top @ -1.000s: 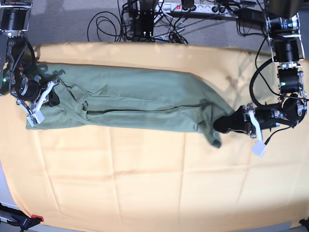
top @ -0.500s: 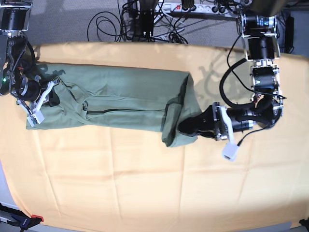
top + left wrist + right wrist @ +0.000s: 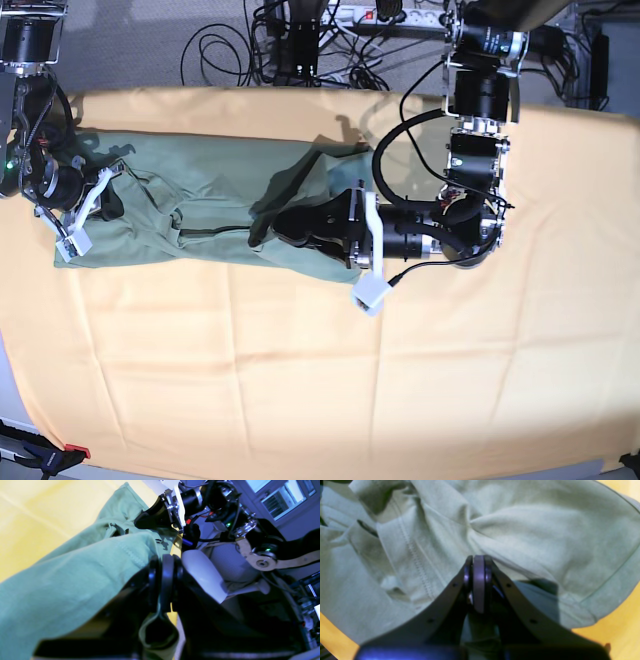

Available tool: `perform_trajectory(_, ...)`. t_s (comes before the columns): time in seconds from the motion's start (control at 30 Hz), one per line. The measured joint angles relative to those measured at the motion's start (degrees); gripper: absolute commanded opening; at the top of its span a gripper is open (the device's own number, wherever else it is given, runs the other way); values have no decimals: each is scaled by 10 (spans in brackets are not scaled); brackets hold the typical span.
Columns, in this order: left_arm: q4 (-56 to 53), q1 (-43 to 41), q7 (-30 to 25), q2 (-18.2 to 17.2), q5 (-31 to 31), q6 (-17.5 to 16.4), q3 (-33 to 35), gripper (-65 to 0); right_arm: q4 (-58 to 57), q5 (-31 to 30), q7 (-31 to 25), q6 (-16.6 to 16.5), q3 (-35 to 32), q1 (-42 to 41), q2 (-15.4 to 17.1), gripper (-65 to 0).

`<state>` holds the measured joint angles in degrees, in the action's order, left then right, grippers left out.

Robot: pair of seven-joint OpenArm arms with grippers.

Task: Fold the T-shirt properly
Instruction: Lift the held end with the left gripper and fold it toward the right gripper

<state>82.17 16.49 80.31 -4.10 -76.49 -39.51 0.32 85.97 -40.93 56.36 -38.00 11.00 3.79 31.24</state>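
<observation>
Step in hand, as judged: the crosswise fold. The left gripper (image 3: 268,226), jaws clamped on a hem fold of the soft sage-green short-sleeved T-shirt (image 3: 215,195), holds that end raised above the shirt's middle. The right gripper (image 3: 478,562), jaws shut on bunched fabric, holds the opposite end above the large yellow-orange cloth (image 3: 300,380). The next move calls for lowering the carried end near the shirt's middle, edges aligned, before release.
</observation>
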Motion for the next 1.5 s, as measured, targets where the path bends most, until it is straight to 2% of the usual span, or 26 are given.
perform_trajectory(0.2,0,0,-73,18,102,0,0,-650,0,0,0,-9,0,0,0,-650)
perform_trajectory(0.37,0,-2,-77,19,118,0,0,-634,0,0,0,-9,0,0,0,-650)
perform_trajectory(0.43,0,-2,-65,20,114,0,0,-549,0,0,0,-9,0,0,0,-650)
perform_trajectory(0.57,0,-2,-35,20,47,0,0,-346,0,0,0,-9,0,0,0,-650)
perform_trajectory(0.63,0,-2,-24,20,23,0,0,-321,0,0,0,-9,0,-1,0,-650)
perform_trajectory(0.77,0,-2,-24,20,23,0,0,-321,0,0,0,-9,0,-1,0,-646)
perform_trajectory(0.83,0,-2,-24,20,23,0,0,-329,0,0,0,-9,0,-1,0,-591)
perform_trajectory(0.87,0,-2,-24,20,23,0,0,-378,0,0,0,-9,0,-1,0,-562)
perform_trajectory(0.9,0,-2,-25,20,24,0,-1,-480,0,0,0,-11,0,-1,0,-536)
perform_trajectory(0.93,0,-2,-25,20,33,-1,-4,-620,0,0,0,-11,0,-2,0,-518)
perform_trajectory(0.97,0,-1,-28,20,54,-3,-8,-650,0,0,0,-11,0,-2,0,-507)
perform_trajectory(1.2,0,-3,-61,19,137,-2,-23,-650,0,2,7,-7,0,-24,0,-502)
perform_trajectory(1.33,0,-3,-99,18,215,-2,-22,-650,-2,2,15,-6,-2,-55,0,-497)
perform_trajectory(1.4,0,-3,-120,15,261,-2,-22,-650,-2,-20,14,-6,-2,-75,3,-497)
perform_trajectory(1.5,0,-7,-151,15,322,1,-22,-650,-2,-37,13,10,-2,-107,12,-497)
